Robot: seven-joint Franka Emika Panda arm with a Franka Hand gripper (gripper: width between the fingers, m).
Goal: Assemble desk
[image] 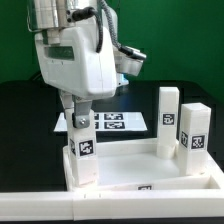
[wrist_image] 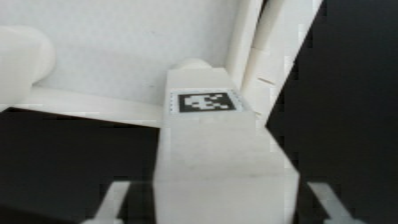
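Closed around one leg, gripper coming straight down from the arm, near finger visible below the arm's bulky housing in the exterior view. In the wrist view, same leg filling the middle of the picture between the two fingers, only thin slivers of each showing at the picture's edge, contact points themselves cut off. Upright on this leg, a black-and-white tag, pattern too blurred to read. Leg standing at the panel's corner toward the exterior view's left, base hidden behind the panel's rim, so seating in a corner hole impossible to tell. Panel lying flat on the black table, near edge partly covered by a pale bar across the foot of the picture. Two more legs and upright at the panel's far side toward the exterior view's right, just beside each other, lower ends visible above the rim. Behind the panel, marker board flat on the table, partly blocked by the arm. Fourth leg not made out anywhere.
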